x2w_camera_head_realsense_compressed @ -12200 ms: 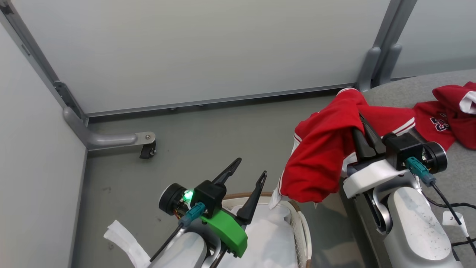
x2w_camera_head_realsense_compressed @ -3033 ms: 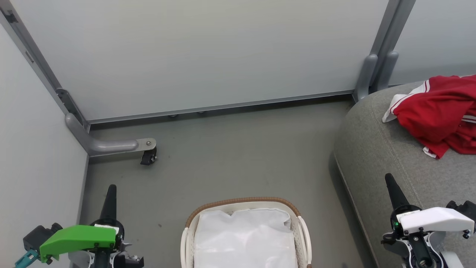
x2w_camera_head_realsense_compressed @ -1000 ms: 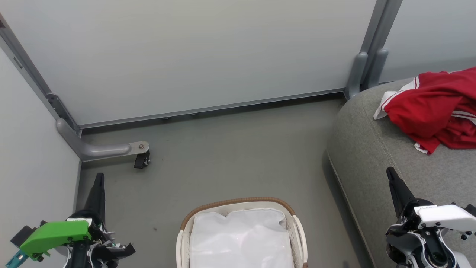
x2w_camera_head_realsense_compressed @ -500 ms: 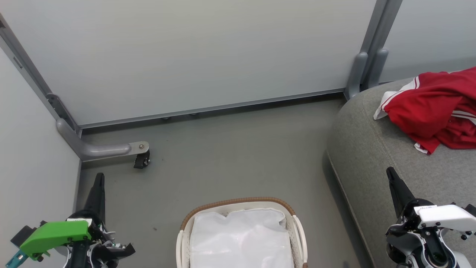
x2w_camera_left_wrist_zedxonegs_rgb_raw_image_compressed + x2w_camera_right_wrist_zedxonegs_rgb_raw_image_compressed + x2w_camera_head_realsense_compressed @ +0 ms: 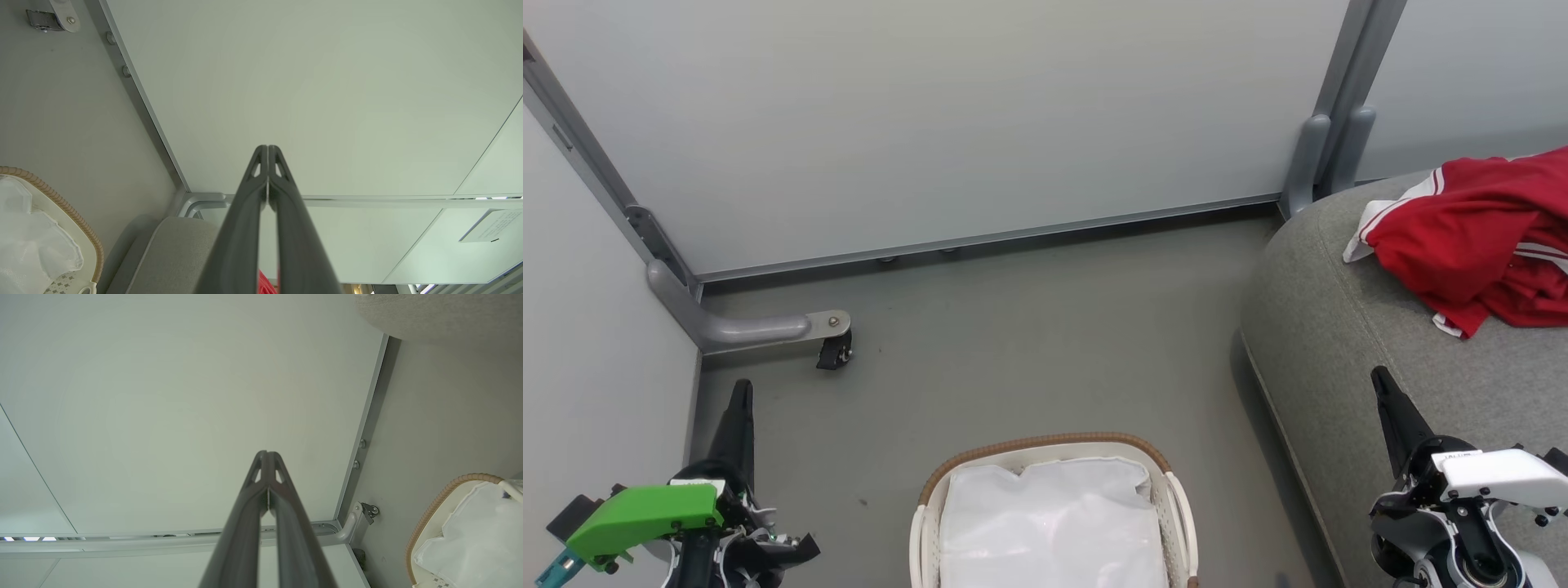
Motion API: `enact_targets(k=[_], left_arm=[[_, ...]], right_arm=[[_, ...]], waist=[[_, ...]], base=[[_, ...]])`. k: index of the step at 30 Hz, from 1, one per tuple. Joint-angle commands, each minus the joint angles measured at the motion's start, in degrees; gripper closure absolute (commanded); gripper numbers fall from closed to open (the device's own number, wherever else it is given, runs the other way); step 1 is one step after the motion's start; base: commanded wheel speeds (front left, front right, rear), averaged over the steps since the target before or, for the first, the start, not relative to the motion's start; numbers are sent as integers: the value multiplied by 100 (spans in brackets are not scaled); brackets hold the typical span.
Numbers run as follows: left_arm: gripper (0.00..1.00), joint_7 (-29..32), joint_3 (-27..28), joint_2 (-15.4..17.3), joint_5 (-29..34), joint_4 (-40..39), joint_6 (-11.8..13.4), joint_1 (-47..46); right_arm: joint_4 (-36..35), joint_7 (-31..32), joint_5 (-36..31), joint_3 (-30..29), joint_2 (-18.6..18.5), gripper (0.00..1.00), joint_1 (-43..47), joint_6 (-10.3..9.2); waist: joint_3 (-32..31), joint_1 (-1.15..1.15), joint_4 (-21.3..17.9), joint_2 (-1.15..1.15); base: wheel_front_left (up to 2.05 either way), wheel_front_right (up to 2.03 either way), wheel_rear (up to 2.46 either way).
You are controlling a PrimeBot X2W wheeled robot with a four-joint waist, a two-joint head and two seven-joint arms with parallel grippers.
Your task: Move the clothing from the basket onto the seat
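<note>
Looking down from the head view, the red jerseys and shorts (image 5: 1462, 245) are lying in a crumpled heap on the grey couch (image 5: 1339, 343), up near its rounded end by the wall panel (image 5: 980, 122) and well apart from the laundry basket (image 5: 1045, 443). The basket sits on the floor (image 5: 1029, 327) right in front of the robot, between the two arms. All I can spot inside it is the plain white liner (image 5: 1049, 514), with no red peeking out anywhere. The near end is cut off by the frame though, so I can't vouch for that bit.

The left claw (image 5: 740, 392) hangs low on the left over the floor, and the right claw (image 5: 1380, 380) is low on the right over the couch edge, both pointing forward. In both wrist views the fingers (image 5: 245, 228) are pressed together tip to tip with nothing between them, so both claws are closed and empty.

My read is that this is a tucked, out-of-the-way pose, with an arm on either side so the head camera gets a clean look into the basket. Going by that, the job looks basically finished, unless something's hiding under the liner.
</note>
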Motion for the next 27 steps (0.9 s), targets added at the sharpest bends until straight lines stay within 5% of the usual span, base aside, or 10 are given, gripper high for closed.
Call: enact_targets(k=[1, 27], left_arm=[[100, 6, 26, 10, 17, -3, -25, -57], [100, 18, 35, 1, 30, -2, -25, -58]], right_arm=[[-23, 19, 18, -11, -34, 100, -46, -2], [-23, 19, 18, -10, -33, 100, -46, -2]], waist=[[0, 0, 0, 0], [0, 0, 0, 0]], base=[[0, 0, 0], [0, 0, 0]])
